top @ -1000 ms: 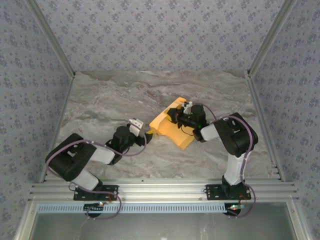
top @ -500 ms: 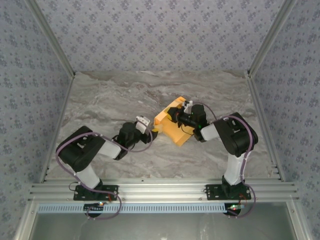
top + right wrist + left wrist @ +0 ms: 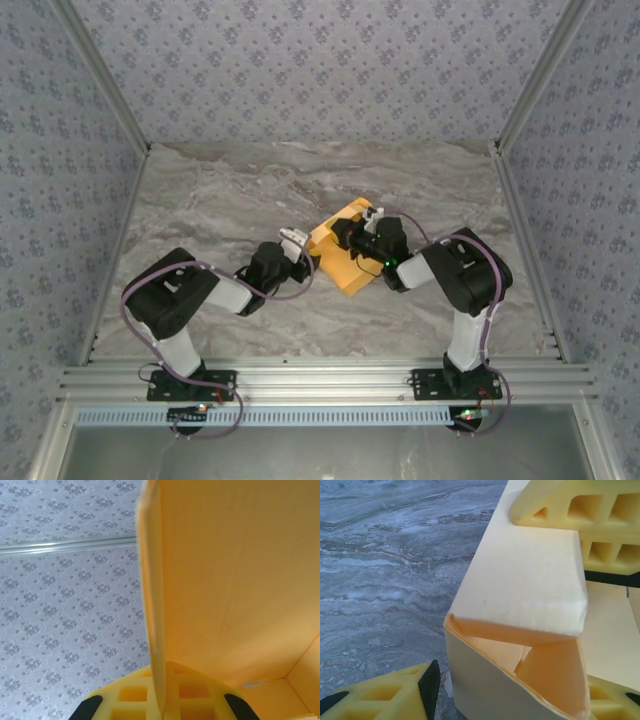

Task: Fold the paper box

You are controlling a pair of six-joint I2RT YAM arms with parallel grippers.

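Folding looks partway done: the paper box (image 3: 345,262), midway across the table (image 3: 220,200), has walls raised, one pinched by the clenched right gripper (image 3: 160,695), while the left gripper (image 3: 305,252), jaws parted, straddles its unclosed end.

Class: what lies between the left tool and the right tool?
The paper box, pinched by the right tool; the top view shows it.
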